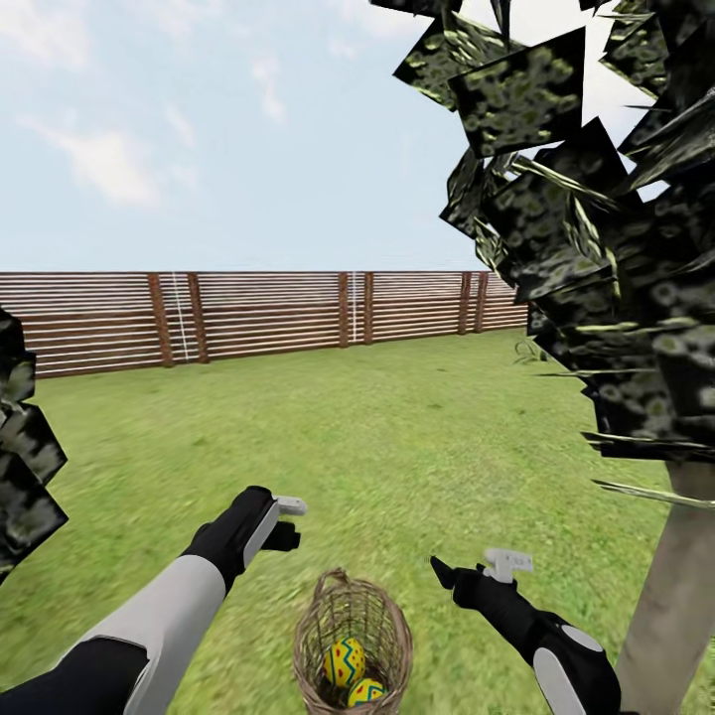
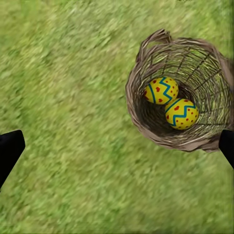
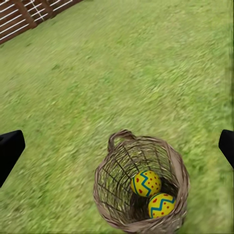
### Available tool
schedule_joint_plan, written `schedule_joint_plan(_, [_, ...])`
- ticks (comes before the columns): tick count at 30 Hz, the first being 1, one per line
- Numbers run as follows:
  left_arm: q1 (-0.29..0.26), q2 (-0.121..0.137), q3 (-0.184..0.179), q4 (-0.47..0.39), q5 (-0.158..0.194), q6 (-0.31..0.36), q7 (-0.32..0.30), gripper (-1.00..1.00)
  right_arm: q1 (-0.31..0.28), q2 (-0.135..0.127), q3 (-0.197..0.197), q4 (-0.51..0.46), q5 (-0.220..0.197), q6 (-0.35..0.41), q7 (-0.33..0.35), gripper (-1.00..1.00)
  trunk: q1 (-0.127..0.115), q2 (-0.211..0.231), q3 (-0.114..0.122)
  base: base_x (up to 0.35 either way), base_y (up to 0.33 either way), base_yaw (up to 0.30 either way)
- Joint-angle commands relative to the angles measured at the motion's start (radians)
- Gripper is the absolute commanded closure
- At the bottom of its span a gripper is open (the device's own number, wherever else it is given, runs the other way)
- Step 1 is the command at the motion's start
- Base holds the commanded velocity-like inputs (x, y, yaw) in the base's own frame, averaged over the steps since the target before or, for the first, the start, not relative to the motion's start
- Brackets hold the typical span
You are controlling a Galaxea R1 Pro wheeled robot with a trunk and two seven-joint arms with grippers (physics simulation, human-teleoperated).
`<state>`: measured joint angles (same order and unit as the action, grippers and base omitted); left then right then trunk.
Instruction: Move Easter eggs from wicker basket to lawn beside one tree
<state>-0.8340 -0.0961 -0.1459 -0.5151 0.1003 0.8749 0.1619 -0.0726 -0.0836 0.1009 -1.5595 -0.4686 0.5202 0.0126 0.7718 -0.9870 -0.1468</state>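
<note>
Both arms reached forward over the grass, the left gripper [image 1: 283,521] and right gripper [image 1: 477,571] spread wide and empty, one on either side of the wicker basket [image 1: 353,636]. It sat on the lawn [image 1: 397,447] between them, slightly nearer the robot. Two Easter eggs [image 2: 170,101] lay touching in its bottom, plain in both wrist views, half cut off from the head. The head camera alone caught the tree [image 1: 675,596], its trunk just right of the basket, and both it and the right wrist camera caught the fence [image 1: 248,313] far behind
</note>
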Motion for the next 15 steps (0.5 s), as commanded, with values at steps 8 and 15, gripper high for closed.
schedule_joint_plan(8, [0.0,0.001,-0.006,0.0,0.011,0.004,0.008,-1.0,-0.001,0.001,-0.001,-0.001,0.0,0.004,0.0,-1.0,0.0,-0.001,0.004,0.127,0.228,-0.238])
schedule_joint_plan(15, [0.0,0.001,-0.006,-0.001,0.011,0.004,0.008,-1.0,-0.001,0.0,0.0,-0.001,-0.001,0.004,0.001,-1.0,0.0,-0.001,0.006,0.178,0.259,-0.082])
